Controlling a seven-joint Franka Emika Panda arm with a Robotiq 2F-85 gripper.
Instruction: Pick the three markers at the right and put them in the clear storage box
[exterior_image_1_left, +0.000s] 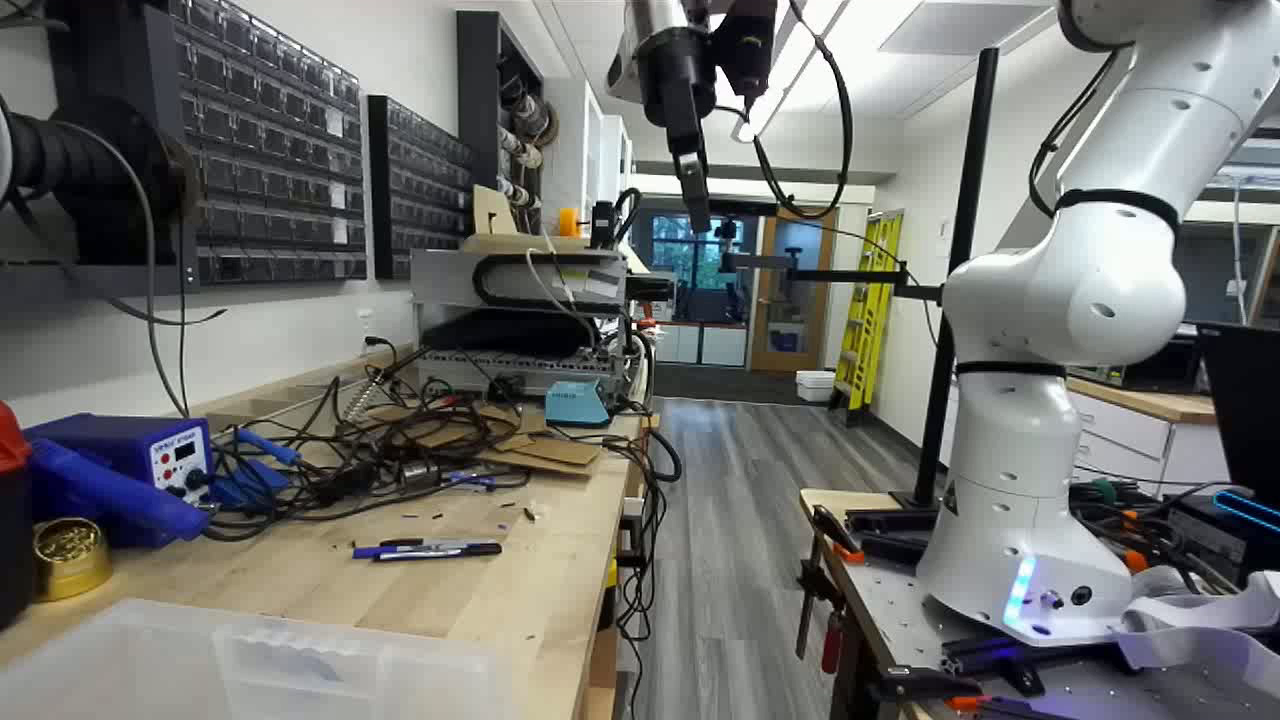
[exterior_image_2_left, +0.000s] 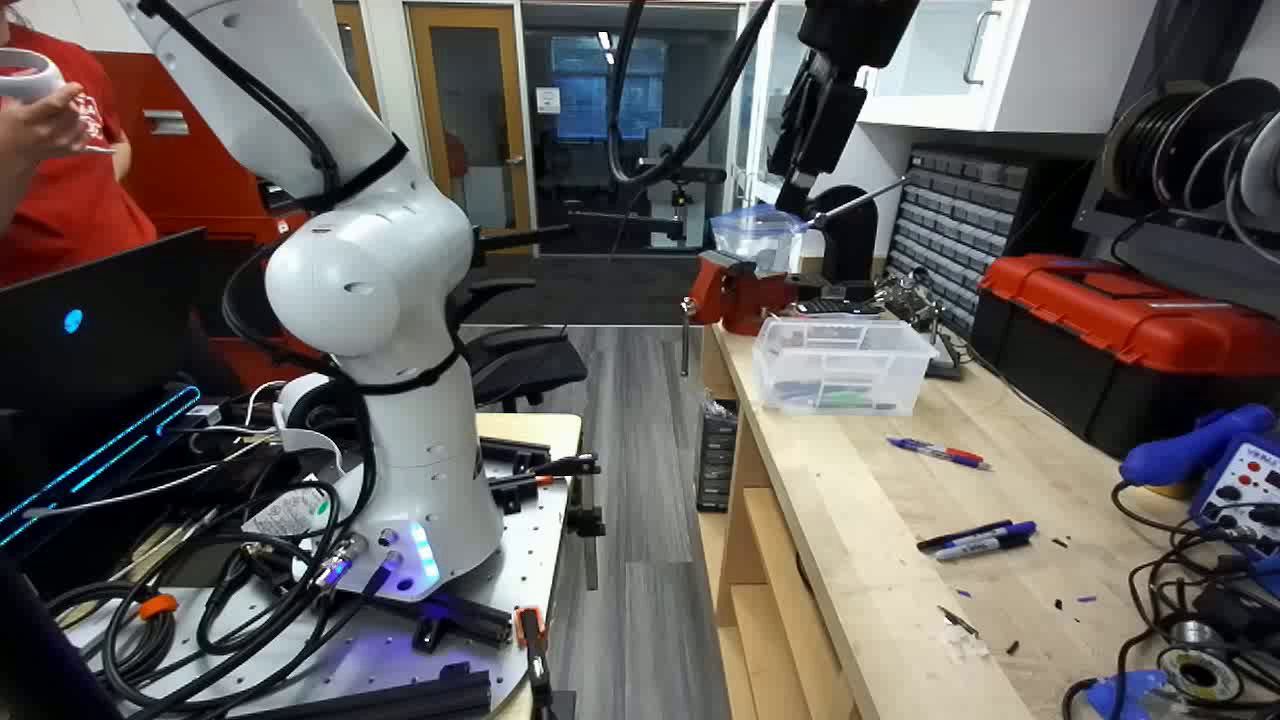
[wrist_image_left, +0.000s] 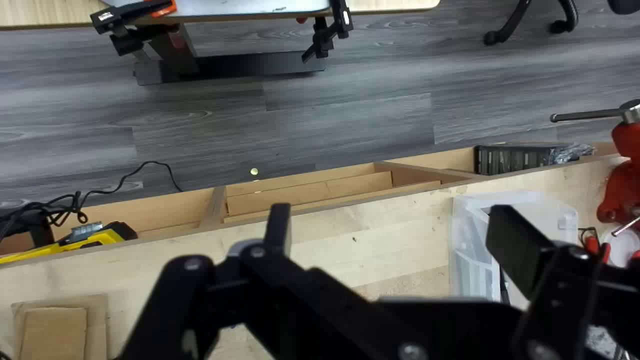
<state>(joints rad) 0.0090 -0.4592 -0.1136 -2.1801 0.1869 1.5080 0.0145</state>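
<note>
Black gripper (wrist_image_left: 393, 231), its fingers (wrist_image_left: 512, 247) spread wide, high above the bench (exterior_image_2_left: 850, 480), we record, clear plastic storage box (exterior_image_2_left: 848, 362) on that bench, pen-like items (exterior_image_2_left: 838, 397), some green, visible inside.

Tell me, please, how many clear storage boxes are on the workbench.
1: the clear storage box sits on the workbench near the red vise, showing in all three views; others could be hidden.

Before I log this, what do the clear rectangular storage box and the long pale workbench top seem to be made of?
The clear rectangular storage box looks like smooth, slightly cloudy plastic: contents show hazily through its wall. The long pale workbench top is probably wood, smooth, perhaps sealed: joined strips of differing tone show.
</note>
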